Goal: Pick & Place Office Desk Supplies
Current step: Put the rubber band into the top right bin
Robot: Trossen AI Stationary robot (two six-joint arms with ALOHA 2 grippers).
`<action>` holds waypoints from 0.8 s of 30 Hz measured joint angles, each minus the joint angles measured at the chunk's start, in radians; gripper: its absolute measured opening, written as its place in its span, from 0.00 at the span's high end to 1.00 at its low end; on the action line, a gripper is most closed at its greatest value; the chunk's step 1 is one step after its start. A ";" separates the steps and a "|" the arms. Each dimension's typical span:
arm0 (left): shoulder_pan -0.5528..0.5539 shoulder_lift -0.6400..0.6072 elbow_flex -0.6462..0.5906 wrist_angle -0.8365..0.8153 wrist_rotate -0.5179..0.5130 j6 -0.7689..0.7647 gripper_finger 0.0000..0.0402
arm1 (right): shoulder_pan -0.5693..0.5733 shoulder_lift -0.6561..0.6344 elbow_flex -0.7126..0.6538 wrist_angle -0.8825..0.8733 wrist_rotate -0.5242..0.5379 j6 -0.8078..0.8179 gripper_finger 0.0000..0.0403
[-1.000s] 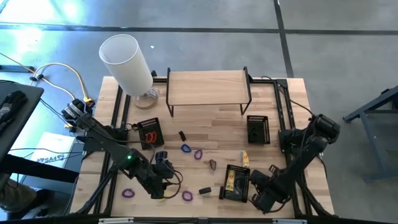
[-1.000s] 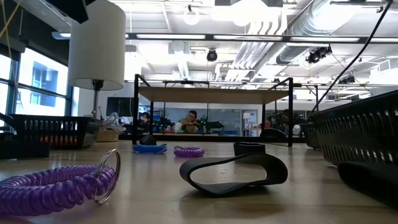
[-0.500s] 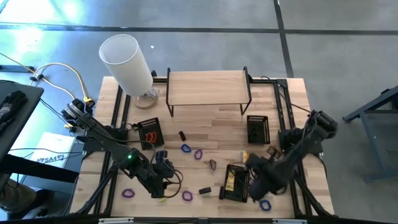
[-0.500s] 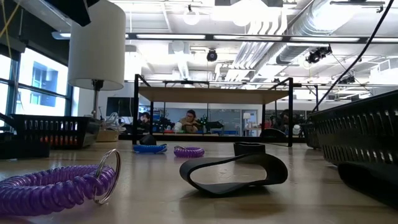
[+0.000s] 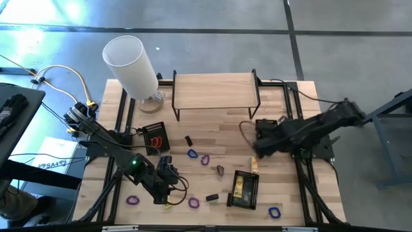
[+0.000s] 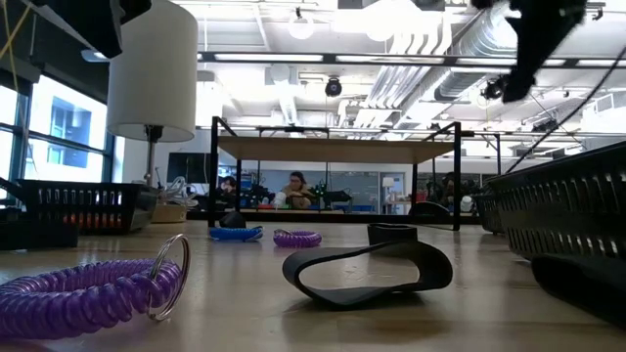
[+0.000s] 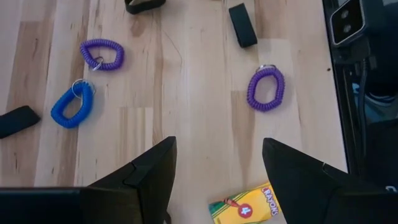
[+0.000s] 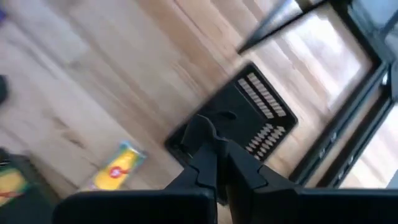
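Right, from my seat the counter [image 5: 212, 132] is mostly still to sort. The left mesh tray [image 5: 154, 137] holds red loops, and the near tray [image 5: 245, 191] has a yellow box in it. Loose on the wood I count two blue loops [image 5: 192, 153], three purple ones [image 5: 205, 160], some black blocks [image 5: 212, 197] and two crayon boxes [image 5: 253, 165]. So I judge the job well short of half done.

The left claw [image 5: 168, 193] hangs low near the front edge, fingers spread and empty, a crayon box [image 7: 245, 204] just under it. The right claw [image 5: 255, 147] is pinched shut, gripping a thin black band.

A second ago the right arm sat at the front right corner; it has swung back to the far right tray [image 5: 266, 133]. The left arm hasn't budged.
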 joint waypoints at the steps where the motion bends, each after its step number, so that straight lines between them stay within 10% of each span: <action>1: 0.000 0.000 0.000 -0.002 0.000 0.001 0.43 | -0.023 -0.032 -0.039 0.019 -0.010 -0.001 0.99; 16: 0.041 0.000 0.000 -0.003 0.050 0.077 0.43 | -0.322 -0.158 -0.479 0.394 -0.221 -0.133 0.98; 24: 0.054 0.000 0.000 -0.002 0.051 0.047 0.43 | -0.373 -0.156 -0.513 0.478 -0.208 -0.202 0.80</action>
